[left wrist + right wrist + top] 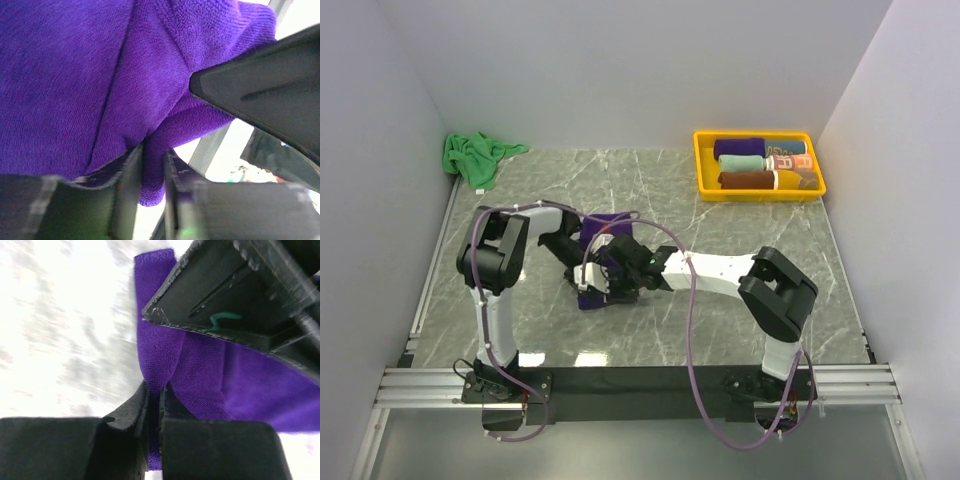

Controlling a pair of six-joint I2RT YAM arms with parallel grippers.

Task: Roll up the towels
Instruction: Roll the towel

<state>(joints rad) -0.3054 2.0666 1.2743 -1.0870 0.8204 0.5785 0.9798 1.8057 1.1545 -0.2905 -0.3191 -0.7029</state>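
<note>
The purple towel (604, 230) lies mid-table, bunched up under both grippers. My left gripper (592, 274) and right gripper (624, 274) meet over its near part. In the left wrist view the left gripper (153, 162) is opening around a fold of purple towel (75, 75), which hangs down between the two fingers (129, 185). The right gripper (155, 392) is shut on a thin edge of the purple towel (240, 385) in the right wrist view. The green towel (475, 155) lies crumpled at the far left corner, away from both arms.
A yellow tray (704, 168) at the far right holds several rolled towels. White walls enclose the marble table on three sides. A purple cable loops from each arm down toward the near edge. Each wrist view shows the other gripper's black finger close by.
</note>
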